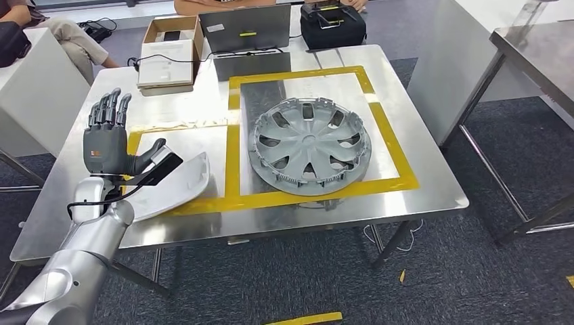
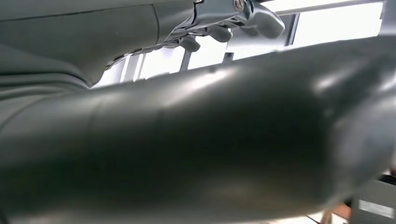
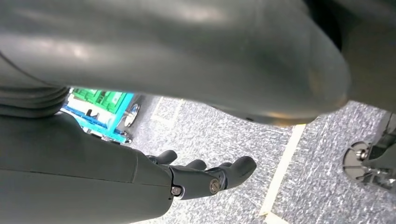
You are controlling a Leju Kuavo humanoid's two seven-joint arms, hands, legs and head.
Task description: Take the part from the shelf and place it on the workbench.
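Note:
The part, a pale curved panel (image 1: 177,184), lies flat on the steel workbench (image 1: 406,122) inside the left yellow-taped box, near the front edge. My left hand (image 1: 108,139) stands just above the panel's left end, fingers straight up and apart, thumb pointing out beside a dark piece mounted on my own wrist. It holds nothing. In the left wrist view the thick grey thumb (image 2: 196,140) crosses the picture and the fingers (image 2: 219,28) spread beyond it. My right hand (image 3: 201,179) hangs over the grey carpet with its fingers loosely extended and nothing in them.
A silver hubcap (image 1: 310,145) lies in the larger yellow-taped square to the right of the panel. At the far edge sit a laptop (image 1: 245,30), a cardboard box (image 1: 169,51) and a black case (image 1: 332,26). People sit beyond. Another steel table (image 1: 535,47) stands at right.

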